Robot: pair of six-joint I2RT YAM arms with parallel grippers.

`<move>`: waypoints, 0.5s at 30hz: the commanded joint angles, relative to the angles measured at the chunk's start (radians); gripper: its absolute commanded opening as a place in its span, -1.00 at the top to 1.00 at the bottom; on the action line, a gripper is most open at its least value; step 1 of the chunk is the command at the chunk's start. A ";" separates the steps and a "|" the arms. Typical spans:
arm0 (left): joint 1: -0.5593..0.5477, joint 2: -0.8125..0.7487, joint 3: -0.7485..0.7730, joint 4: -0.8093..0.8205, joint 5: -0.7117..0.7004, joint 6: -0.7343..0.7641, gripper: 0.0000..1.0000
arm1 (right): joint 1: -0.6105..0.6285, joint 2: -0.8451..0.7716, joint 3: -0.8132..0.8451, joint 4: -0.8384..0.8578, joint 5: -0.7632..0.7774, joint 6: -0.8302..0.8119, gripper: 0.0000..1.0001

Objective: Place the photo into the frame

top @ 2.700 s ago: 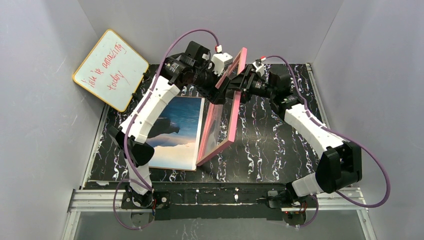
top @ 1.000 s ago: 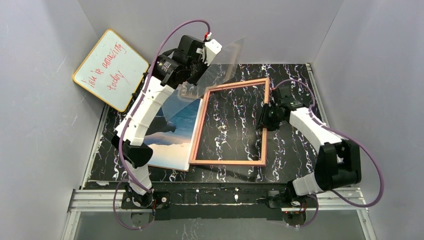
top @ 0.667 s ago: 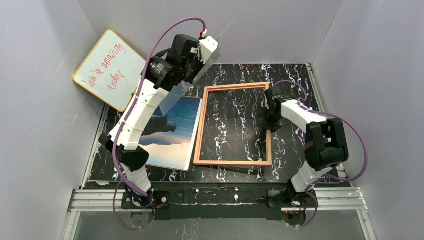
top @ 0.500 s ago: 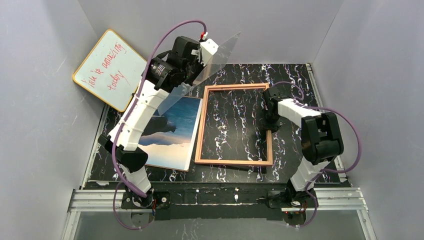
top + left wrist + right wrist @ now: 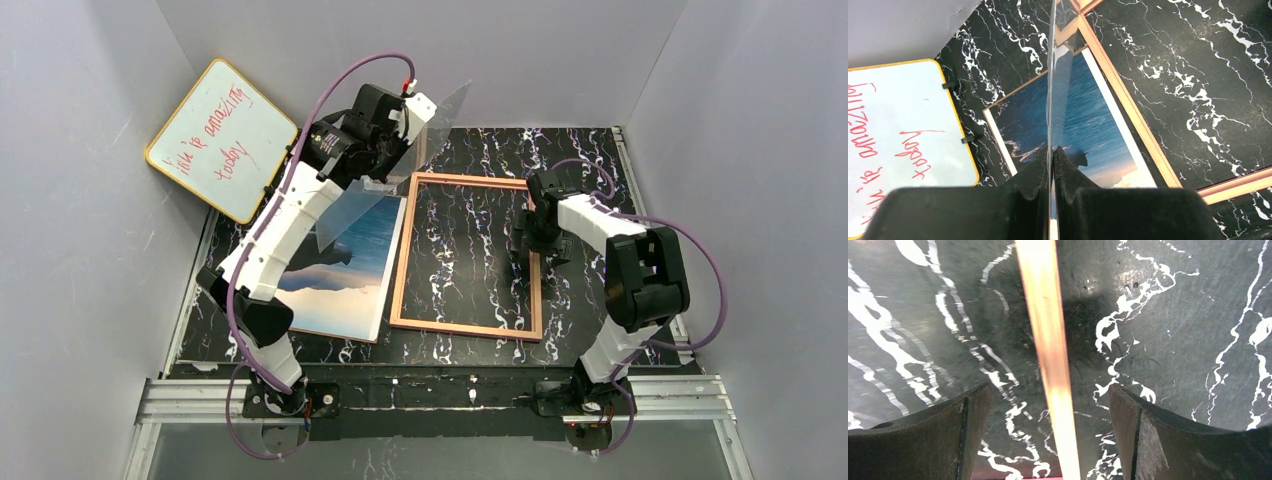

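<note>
Our left gripper (image 5: pixel 1052 150) pinches the clear pane (image 5: pixel 1058 85) above the photo (image 5: pixel 355 260), which lies flat just left of the frame (image 5: pixel 401 260). The right gripper (image 5: pixel 1050 410) is spread astride the frame's right rail, with the table (image 5: pixel 470 250) showing through.

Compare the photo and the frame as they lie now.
The photo is a solid print of sea and sky; the frame is an empty wood-coloured rectangle with the table showing through. The photo lies partly below the clear pane held by the left fingers; the frame's right rail sits between the open right fingers, ungripped. Both lie flat, side by side, similar in size.
</note>
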 commanded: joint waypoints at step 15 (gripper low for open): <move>-0.361 -0.040 -0.360 0.368 -0.487 0.093 1.00 | -0.021 -0.446 -0.040 0.353 -0.579 0.421 -0.97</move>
